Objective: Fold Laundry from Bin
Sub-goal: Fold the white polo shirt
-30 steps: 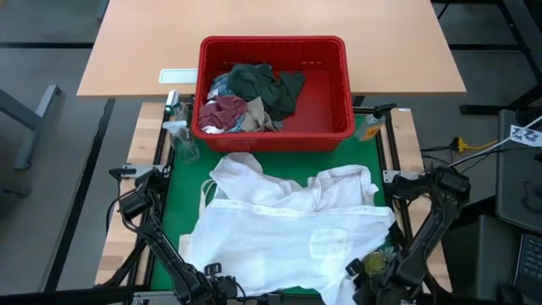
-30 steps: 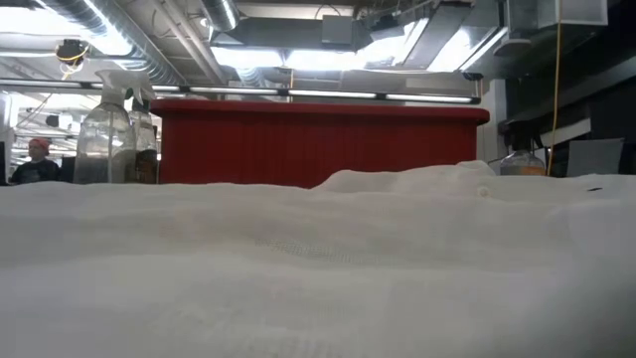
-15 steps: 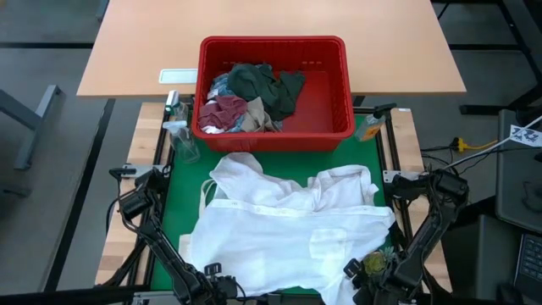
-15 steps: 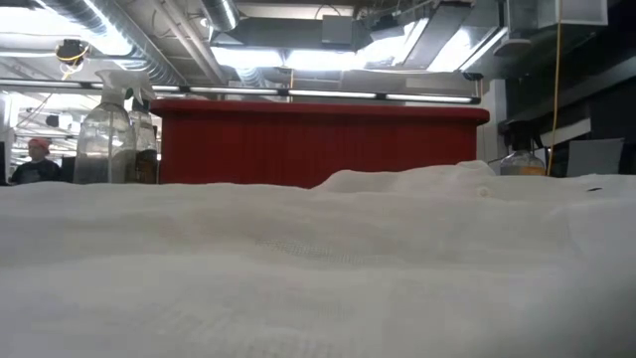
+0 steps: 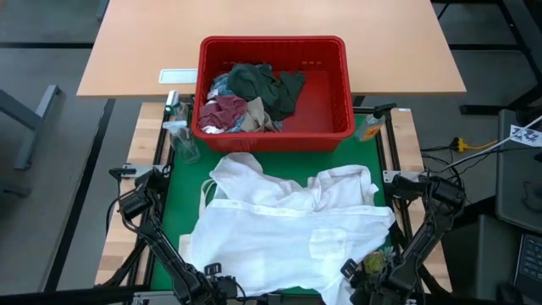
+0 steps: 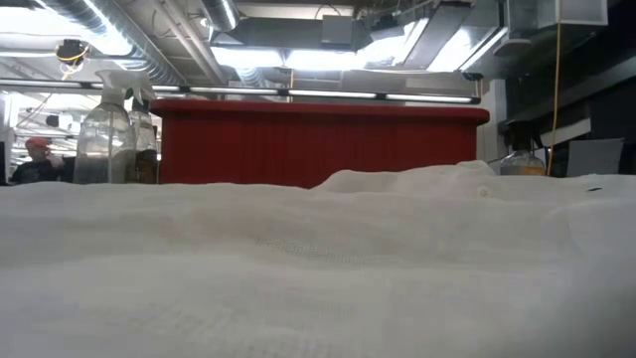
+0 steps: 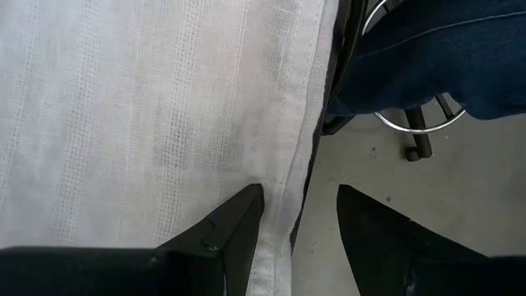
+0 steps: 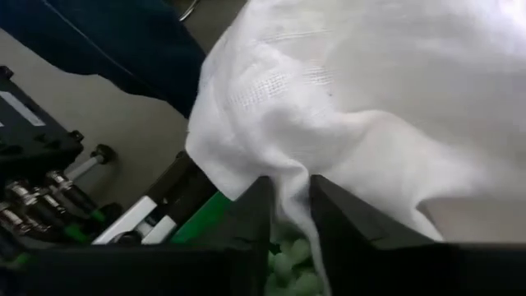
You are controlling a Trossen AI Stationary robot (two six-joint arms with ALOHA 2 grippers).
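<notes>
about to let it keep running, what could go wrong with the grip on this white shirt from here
1. The right gripper pinches only a thin fold at the white shirt's near edge, so the cloth may slip out when lifted.
2. The left gripper stands open astride the hem and may close on one layer only, or miss.
3. The shirt lies spread out on the green mat in front of the red bin, so a pull may drag it unevenly.

Both arms folded low at the table's near edge. Left gripper at the near left, fingers spread apart with a cloth hem between them. Right gripper at the near right, fingers drawn narrow, pinching a fold of white cloth.
</notes>
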